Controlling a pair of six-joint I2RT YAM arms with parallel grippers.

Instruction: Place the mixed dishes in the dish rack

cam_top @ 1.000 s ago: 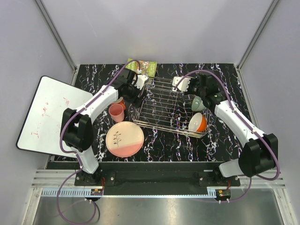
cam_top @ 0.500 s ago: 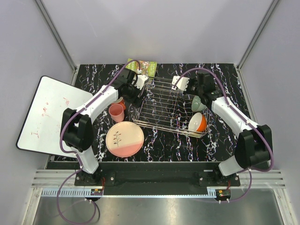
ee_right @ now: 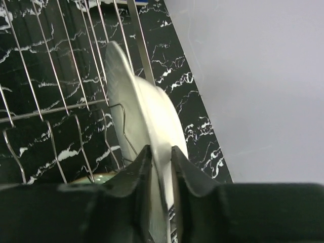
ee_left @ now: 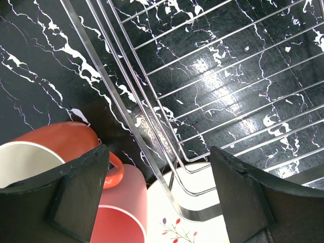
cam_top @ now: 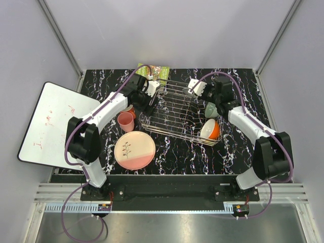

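My right gripper (ee_right: 159, 156) pinches the white bowl (ee_right: 134, 96) on edge at the end of the dish rack (cam_top: 174, 115) toward the desk's far right corner, left gripper (ee_left: 159, 169) gaping wide over its left rim, and I reckon releasing before it seats tips it onto the pale green bowl (cam_top: 211, 109).

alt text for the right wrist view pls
The right end effector is pinching the rim of a white bowl, which stands on edge at the side of a silver wire rack. A black marbled table lies beneath, and a grey wall fills the right side.
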